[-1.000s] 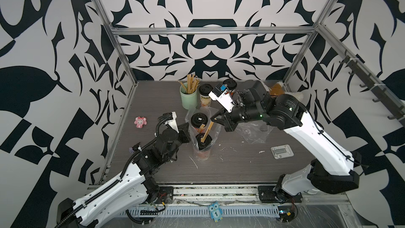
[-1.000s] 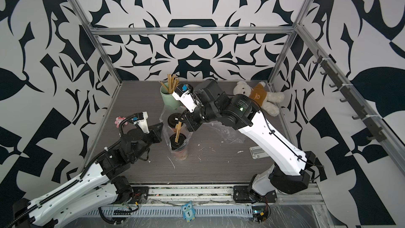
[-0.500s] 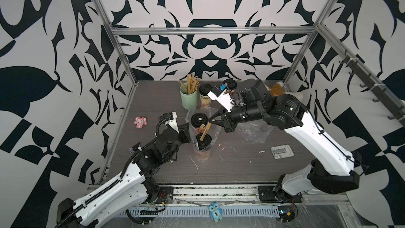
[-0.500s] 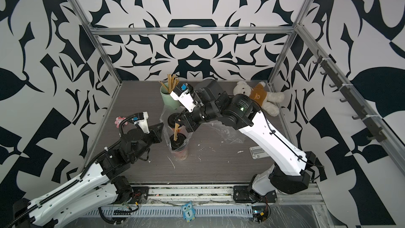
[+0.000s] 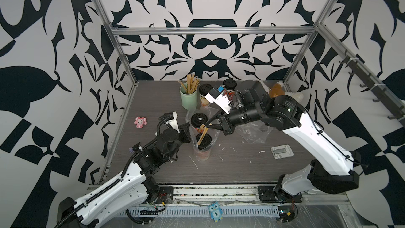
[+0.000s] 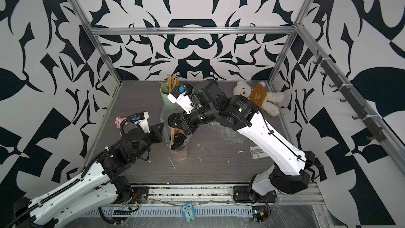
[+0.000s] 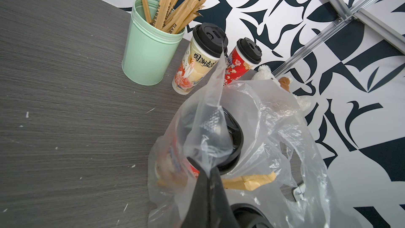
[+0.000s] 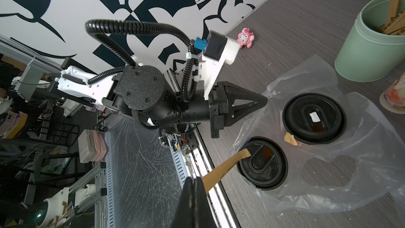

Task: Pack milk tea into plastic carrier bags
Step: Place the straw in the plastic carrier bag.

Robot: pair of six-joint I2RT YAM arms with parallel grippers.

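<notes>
1. Left claw (image 8: 264, 101): clenched on a fold of the plastic carrier bag (image 8: 377, 145), holding the mouth up just ahead of its tips. Hazard: the film is thin and slick. We judge that a hard tug could tear it or pull it free, and the mouth would then sag over the lids.
2. Right claw (image 8: 194, 179): clamped on one end of a paper-wrapped straw (image 8: 225, 167), whose free end reaches out ahead to the rim of the nearer cup (image 8: 263, 163). Hazard: if let go here, the straw may land on the lid or snag the film, and so slide outside the bag instead of down beside the cup.
3. Packed milk tea: the nearer cup and the farther cup (image 8: 314, 118) stand inside the bag, just past the left claw's tips and below the right claw. Hazard: both are tall. A sideways push from the straw or a drag on the bag could tip one.
4. Unpacked milk tea: the cream cup (image 7: 198, 62) and the red cup (image 7: 238, 62) stand well beyond the left claw, beside the mint-green holder (image 7: 149, 53). Hazard: they are close to the right wrist, and a wide swing could knock them over.
5. Second bag (image 5: 254, 132): lies flat behind the right claw, under that forearm. Hazard: the arm may drag or crumple it.
</notes>
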